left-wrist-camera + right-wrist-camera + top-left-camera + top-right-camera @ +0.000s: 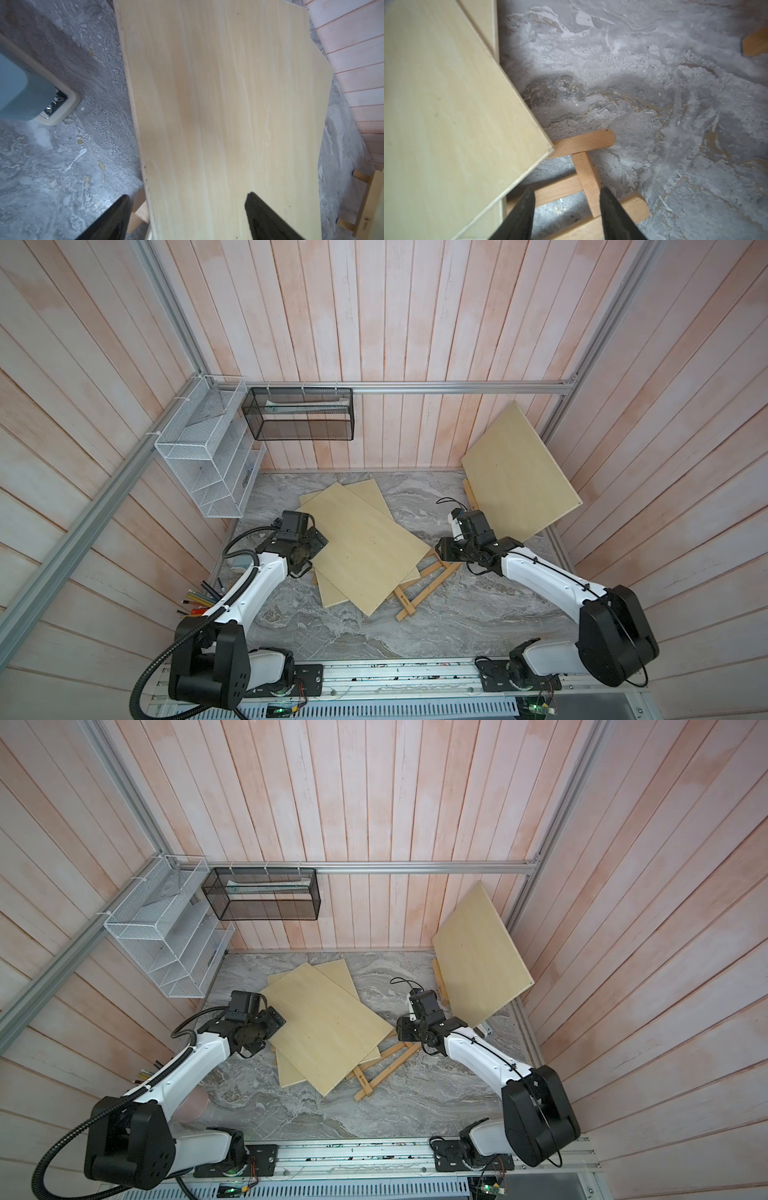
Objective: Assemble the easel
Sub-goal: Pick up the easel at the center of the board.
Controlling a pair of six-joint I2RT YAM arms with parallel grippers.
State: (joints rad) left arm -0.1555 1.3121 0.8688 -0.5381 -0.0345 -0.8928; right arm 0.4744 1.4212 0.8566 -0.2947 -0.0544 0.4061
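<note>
Straddling a slat of the easel [588, 176], the right end effector [566, 188] is shown partly open, unclamped. The left end effector [187, 195] is spread wide, released, over the edge of the top board [228, 104]. The easel is laid flat on the counter [457, 626], at 4 o'clock of that board.

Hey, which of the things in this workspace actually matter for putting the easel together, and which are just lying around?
For the job:
- wooden easel frame, lying flat on the table
- stacked boards, partly covering it
- leaning board, probably

Just lying about:
- white mesh rack
- black mesh basket
- pencils
</note>
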